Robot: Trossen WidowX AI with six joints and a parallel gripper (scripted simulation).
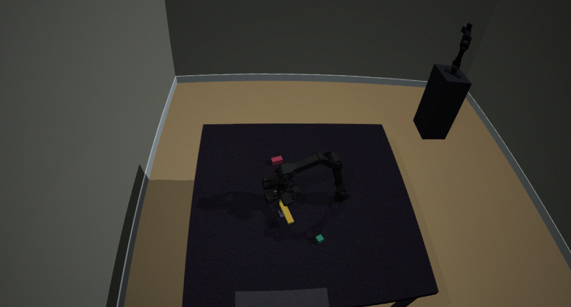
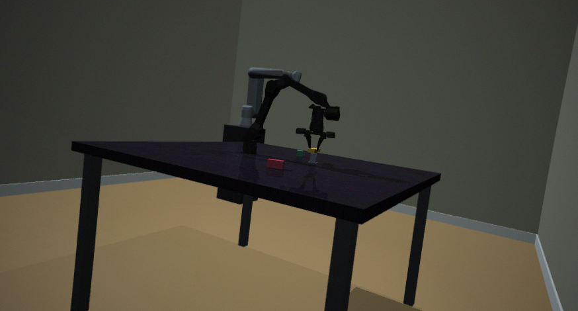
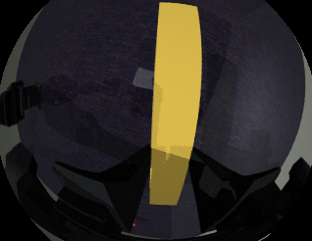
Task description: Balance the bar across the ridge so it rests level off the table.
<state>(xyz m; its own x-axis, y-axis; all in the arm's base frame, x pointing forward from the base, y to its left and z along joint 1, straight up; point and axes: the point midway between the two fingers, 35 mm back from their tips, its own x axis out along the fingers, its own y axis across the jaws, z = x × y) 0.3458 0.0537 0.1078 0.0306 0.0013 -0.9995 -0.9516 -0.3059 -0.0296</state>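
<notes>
The long yellow bar (image 1: pixel 287 213) (image 2: pixel 313 150) (image 3: pixel 177 88) is held off the table and looks about level. My gripper (image 2: pixel 313 149) (image 3: pixel 171 150) is shut on it, nearer to one end than the other, with a finger on each long side. The small grey ridge (image 1: pixel 280 213) (image 2: pixel 313 158) (image 3: pixel 143 78) stands on the table below the bar. In the wrist view it sticks out to the left of the bar, and the bar hides the rest. I cannot tell whether the bar touches the ridge's top.
A red block (image 1: pixel 276 160) (image 2: pixel 276 163) lies on the dark table (image 1: pixel 359 257) (image 2: pixel 161 155). A small green cube (image 1: pixel 319 238) (image 2: pixel 299 153) stands on the other side of the bar. Another arm (image 1: pixel 463 45) (image 2: pixel 266 72) stands on a pedestal (image 1: pixel 441 105) beyond the table.
</notes>
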